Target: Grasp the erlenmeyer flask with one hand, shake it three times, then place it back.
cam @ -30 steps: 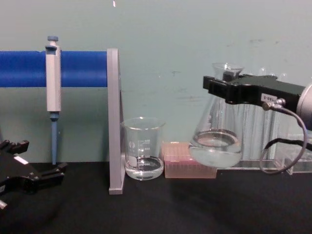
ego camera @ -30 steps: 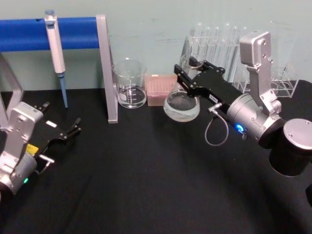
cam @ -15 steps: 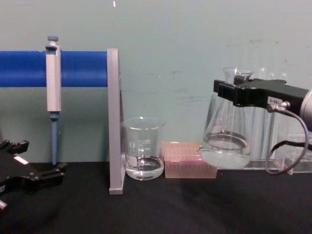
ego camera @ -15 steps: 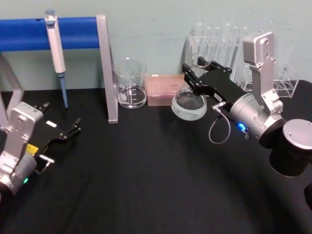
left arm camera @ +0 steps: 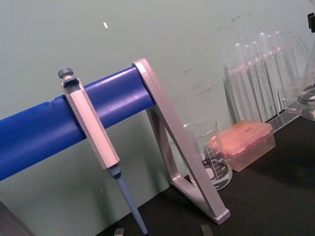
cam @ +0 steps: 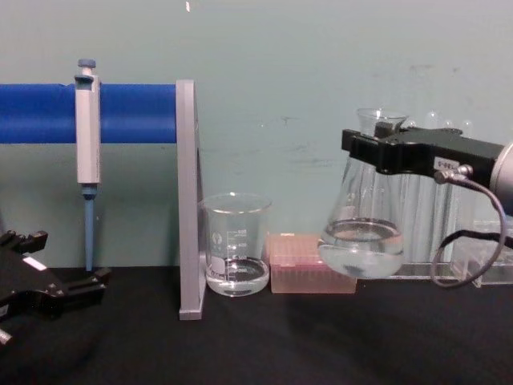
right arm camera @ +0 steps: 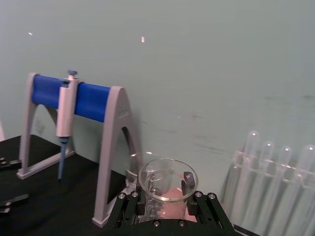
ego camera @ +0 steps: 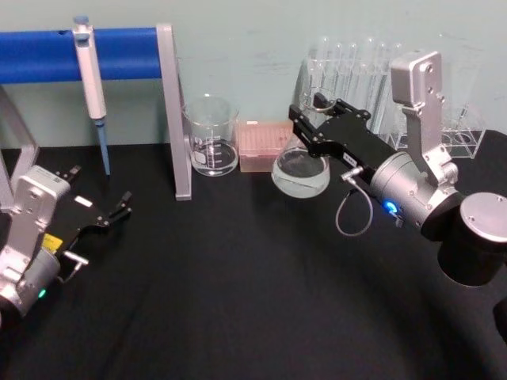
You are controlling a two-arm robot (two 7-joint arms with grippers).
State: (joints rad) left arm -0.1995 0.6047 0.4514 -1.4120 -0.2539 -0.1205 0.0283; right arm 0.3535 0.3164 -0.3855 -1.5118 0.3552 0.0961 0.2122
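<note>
The erlenmeyer flask (ego camera: 301, 172) is clear glass with a little clear liquid, and it hangs above the black table in front of the pink box. My right gripper (ego camera: 310, 119) is shut on its neck just under the flared rim. From the side, the flask (cam: 362, 241) stays upright with its base off the table, and the right gripper (cam: 377, 148) reaches in from the right. The right wrist view looks down on the flask rim (right arm camera: 167, 183), which sits between the right gripper (right arm camera: 167, 204) fingers. My left gripper (ego camera: 119, 207) rests open at the table's left.
A glass beaker (ego camera: 211, 138) and a pink tip box (ego camera: 261, 145) stand just behind and left of the flask. A test tube rack (ego camera: 372, 71) is at the back right. A blue-barred stand (ego camera: 170, 111) holds a pipette (ego camera: 91, 79) at the back left.
The right gripper swung the flask to the right half a second ago and has now brought it back left. The liquid is sloshing. The left arm has not moved.
</note>
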